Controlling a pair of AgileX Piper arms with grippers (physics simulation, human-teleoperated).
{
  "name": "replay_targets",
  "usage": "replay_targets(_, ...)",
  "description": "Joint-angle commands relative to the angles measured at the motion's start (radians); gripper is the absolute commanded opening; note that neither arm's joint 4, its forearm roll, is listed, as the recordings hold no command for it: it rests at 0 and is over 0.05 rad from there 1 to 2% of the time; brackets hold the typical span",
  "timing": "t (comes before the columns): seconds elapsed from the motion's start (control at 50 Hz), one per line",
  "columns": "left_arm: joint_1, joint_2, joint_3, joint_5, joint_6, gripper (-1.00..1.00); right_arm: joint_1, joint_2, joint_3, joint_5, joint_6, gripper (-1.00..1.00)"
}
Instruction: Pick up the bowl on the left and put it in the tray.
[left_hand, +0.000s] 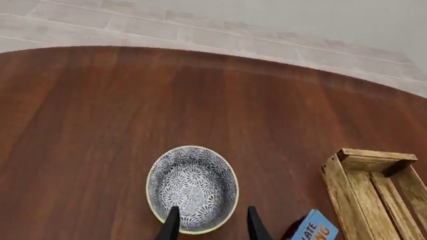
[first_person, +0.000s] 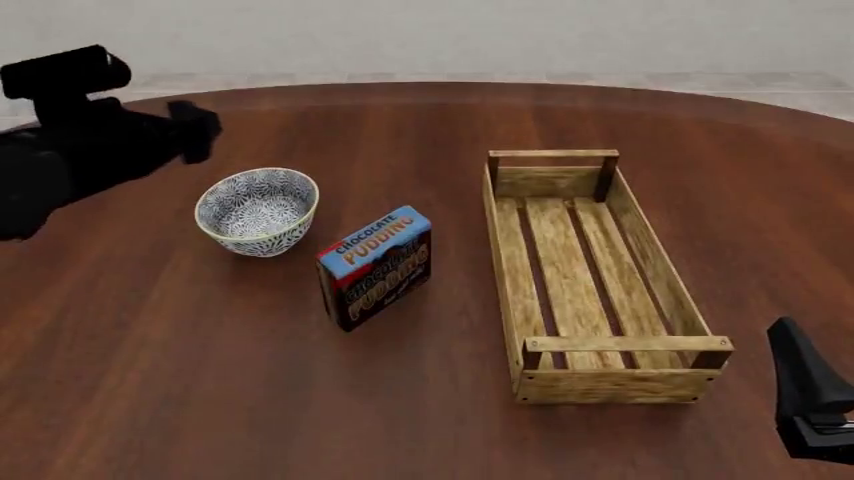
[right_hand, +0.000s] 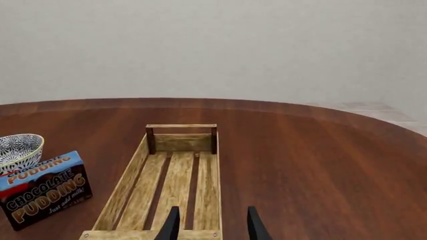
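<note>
The bowl (first_person: 258, 210), blue-and-white patterned with a cream rim, stands upright on the left part of the table, a little left of the pudding box. My left gripper (first_person: 196, 131) hovers above and to the left of it, apart from it. In the left wrist view the bowl (left_hand: 192, 186) lies just past the open left gripper (left_hand: 213, 214), with nothing held. The tray (first_person: 505, 262), a long wooden crate, sits right of centre and holds nothing. My right gripper (first_person: 790, 348) is low at the near right, open in its wrist view (right_hand: 212, 214), facing the tray (right_hand: 127, 186).
A blue-and-dark chocolate pudding box (first_person: 376, 267) stands between bowl and tray, also in the right wrist view (right_hand: 43, 191) beside the bowl (right_hand: 17, 148). Its corner (left_hand: 313, 227) and one tray end (left_hand: 373, 180) show in the left wrist view. The round table's far edge (first_person: 441, 86) curves behind.
</note>
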Motion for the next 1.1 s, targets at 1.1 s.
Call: replay_targets(1.1,0.179,0.386,-0.188,0.037,0.014,1.00,0.001,0.002,-0.001,0.000,0.000,1.00)
